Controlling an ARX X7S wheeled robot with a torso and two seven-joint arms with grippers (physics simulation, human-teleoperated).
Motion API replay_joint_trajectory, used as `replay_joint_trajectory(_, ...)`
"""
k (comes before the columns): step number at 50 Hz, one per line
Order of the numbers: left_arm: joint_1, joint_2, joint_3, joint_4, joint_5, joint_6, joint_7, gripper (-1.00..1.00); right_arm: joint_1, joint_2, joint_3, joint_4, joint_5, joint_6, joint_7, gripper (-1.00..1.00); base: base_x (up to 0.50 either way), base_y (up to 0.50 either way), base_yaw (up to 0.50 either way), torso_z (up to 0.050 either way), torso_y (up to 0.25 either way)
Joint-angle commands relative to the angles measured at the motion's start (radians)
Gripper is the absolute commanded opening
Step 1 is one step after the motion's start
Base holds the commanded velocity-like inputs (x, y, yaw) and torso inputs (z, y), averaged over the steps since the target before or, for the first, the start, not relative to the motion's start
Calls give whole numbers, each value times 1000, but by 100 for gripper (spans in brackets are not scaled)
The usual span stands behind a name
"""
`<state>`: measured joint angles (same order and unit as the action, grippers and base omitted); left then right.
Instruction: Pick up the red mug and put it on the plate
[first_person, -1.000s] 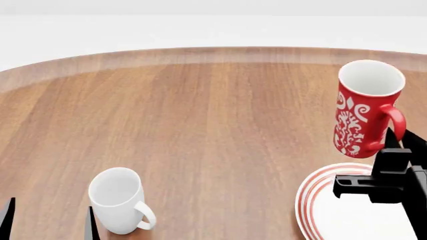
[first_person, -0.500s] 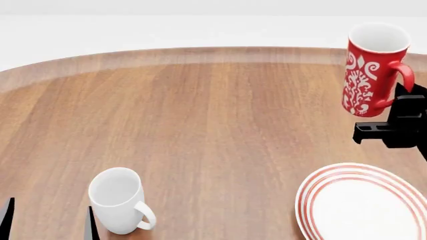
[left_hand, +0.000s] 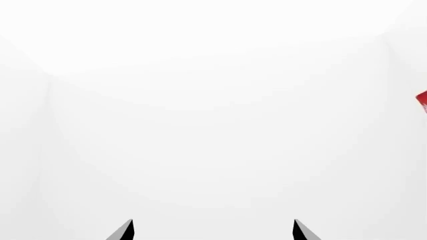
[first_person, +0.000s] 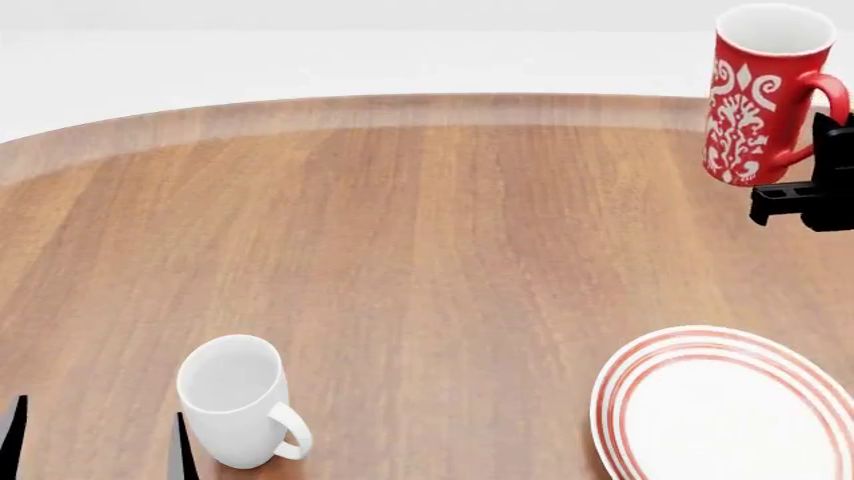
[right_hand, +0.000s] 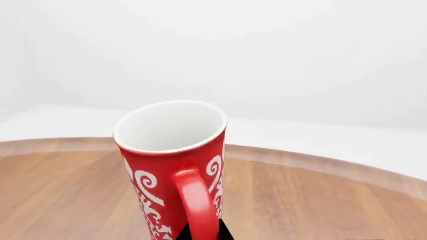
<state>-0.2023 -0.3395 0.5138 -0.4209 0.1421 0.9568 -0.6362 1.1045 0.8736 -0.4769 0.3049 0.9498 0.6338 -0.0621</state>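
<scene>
The tall red mug (first_person: 763, 95) with its white swirly pattern hangs upright in the air at the far right, well above the wooden table. My right gripper (first_person: 819, 145) is shut on its red handle. In the right wrist view, the mug (right_hand: 172, 165) fills the middle, white inside showing, and the gripper (right_hand: 200, 234) pinches the handle (right_hand: 197, 200). The plate (first_person: 625, 378), white with red rings, lies at the near right, below and nearer than the mug. My left gripper (first_person: 96, 448) stands open at the near left, nothing between its fingers. A red sliver of the mug (left_hand: 421, 103) shows at the left wrist view's edge.
A plain white mug (first_person: 238, 398) stands upright at the near left, just right of my left gripper's fingertips. The round wooden table (first_person: 400, 220) curves away at the back, with white floor beyond its edge. The left wrist view shows my open left gripper (left_hand: 212, 232) against white.
My right gripper has lifted the red mug from just above the plate's far rim, up and away toward the table's far right. The left arm, white mug and plate have not moved.
</scene>
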Motion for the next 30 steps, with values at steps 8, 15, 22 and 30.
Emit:
replay_joint_trajectory(8, -2, -3, 5, 0, 7, 1, -12, 100, 90, -72, -35, 299, -108, -99, -159, -100, 0, 0, 0, 0, 0)
replay_joint_trajectory(15, -4, -4, 7, -1, 8, 3, -17, 100, 61, -83, -34, 355, -118, -153, -193, -100, 0, 0, 0, 0, 0)
replay_joint_trajectory(22, -6, -6, 12, -4, 8, 7, -19, 100, 57, -104, -45, 422, -142, -193, -224, -100, 0, 0, 0, 0, 1)
replay_joint_trajectory(30, -8, -7, 14, -7, 12, 13, -26, 100, 53, -133, -51, 526, -165, -240, -252, -100, 0, 0, 0, 0, 0)
